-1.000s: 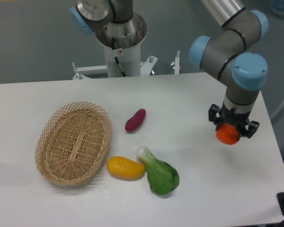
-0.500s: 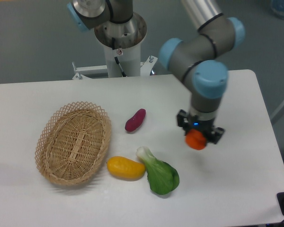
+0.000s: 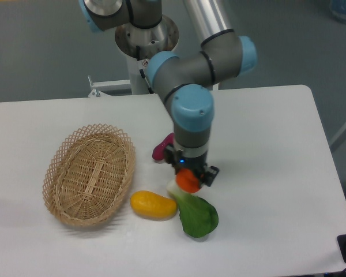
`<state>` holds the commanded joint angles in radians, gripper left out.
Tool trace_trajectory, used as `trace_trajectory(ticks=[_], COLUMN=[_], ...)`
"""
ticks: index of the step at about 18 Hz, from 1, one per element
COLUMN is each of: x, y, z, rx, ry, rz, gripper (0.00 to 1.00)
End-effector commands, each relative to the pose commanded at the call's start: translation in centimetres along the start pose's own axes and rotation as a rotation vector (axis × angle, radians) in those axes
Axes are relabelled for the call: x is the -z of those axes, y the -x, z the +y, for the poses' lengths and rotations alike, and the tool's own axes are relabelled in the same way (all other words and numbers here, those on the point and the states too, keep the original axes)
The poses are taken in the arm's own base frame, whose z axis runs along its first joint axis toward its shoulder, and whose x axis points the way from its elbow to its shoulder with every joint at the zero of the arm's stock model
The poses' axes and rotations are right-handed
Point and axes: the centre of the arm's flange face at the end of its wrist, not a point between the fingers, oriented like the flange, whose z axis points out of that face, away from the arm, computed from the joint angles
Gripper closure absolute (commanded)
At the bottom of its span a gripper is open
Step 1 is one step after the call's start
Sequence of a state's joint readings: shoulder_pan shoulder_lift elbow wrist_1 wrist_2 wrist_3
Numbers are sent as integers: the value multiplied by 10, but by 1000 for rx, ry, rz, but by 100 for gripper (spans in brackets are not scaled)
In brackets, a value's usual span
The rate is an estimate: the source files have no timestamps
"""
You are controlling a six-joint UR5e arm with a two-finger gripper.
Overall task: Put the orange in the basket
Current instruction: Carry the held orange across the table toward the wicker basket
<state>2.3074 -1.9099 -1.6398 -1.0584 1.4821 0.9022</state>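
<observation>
My gripper (image 3: pixel 188 178) is shut on the small round orange (image 3: pixel 188 182) and holds it above the table, over the white stem end of a bok choy. The oval tan wicker basket (image 3: pixel 65 157) lies at the left of the table, empty, well to the left of the gripper. The gripper's fingers are mostly hidden behind the orange and the wrist.
A yellow mango-like fruit (image 3: pixel 153 205) lies between the basket and the green bok choy (image 3: pixel 197 214). A purple sweet potato (image 3: pixel 161 147) lies partly behind the arm. The robot's base (image 3: pixel 144 40) stands at the table's back edge.
The arm has swung left across the table with the orange in the gripper, from near the right edge to above the bok choy's stem.
</observation>
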Motion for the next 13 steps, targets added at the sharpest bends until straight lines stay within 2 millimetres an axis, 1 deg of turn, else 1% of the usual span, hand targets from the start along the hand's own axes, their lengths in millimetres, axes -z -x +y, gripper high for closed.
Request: trace_trajectory(ticks=[2, 3, 7, 10, 12, 13], x=[0, -4, -21, -29, -35, -41], y=[-24, -44, -95, -115, -126, -134], z=[-17, -27, -43, -51, -51, -49], rx=[0, -12, -43, -49, -56, -65], ry=[-21, -19, 7, 18, 29, 42], rz=[20, 34, 72, 86, 97, 107], gripper=[77, 77, 77, 73, 71, 70])
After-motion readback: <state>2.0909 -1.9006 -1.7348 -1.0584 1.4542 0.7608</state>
